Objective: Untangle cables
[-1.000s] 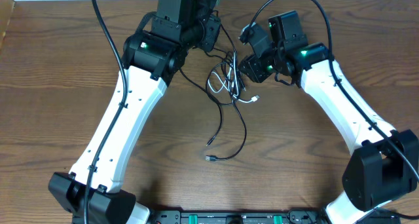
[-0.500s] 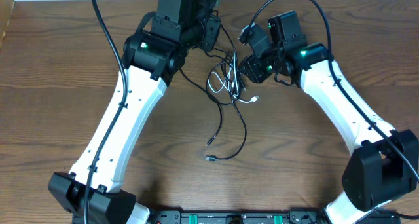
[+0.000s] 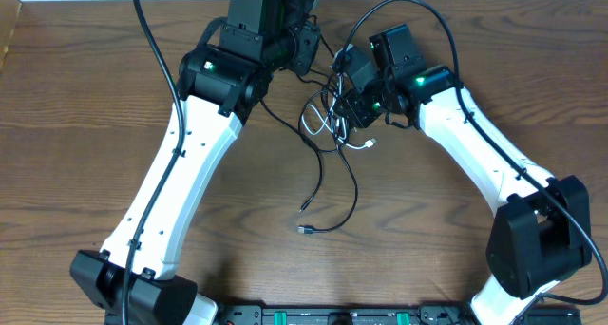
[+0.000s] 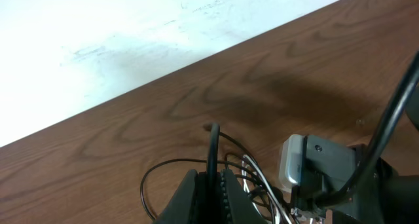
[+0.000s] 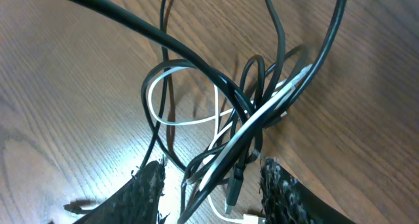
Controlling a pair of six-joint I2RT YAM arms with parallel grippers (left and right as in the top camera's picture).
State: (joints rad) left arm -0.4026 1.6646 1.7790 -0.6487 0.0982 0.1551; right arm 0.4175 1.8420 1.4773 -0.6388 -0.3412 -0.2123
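Nearest the arm bases, the loose end of a thin black cord (image 3: 306, 229) lies free on the dark brown wooden table (image 3: 85, 154), small plug and all. Further out sits the tangle of thin black and white cords (image 3: 328, 121), coiled together on the wood. The right gripper (image 5: 213, 185) hangs right over that tangle, its rough black fingers (image 5: 149, 185) apart, with strands running between them unpinched. Beyond, towards the table's far edge and the white surface (image 4: 98, 27) behind it, the left gripper (image 4: 211, 185) is clamped together on a single black strand (image 4: 214, 149).
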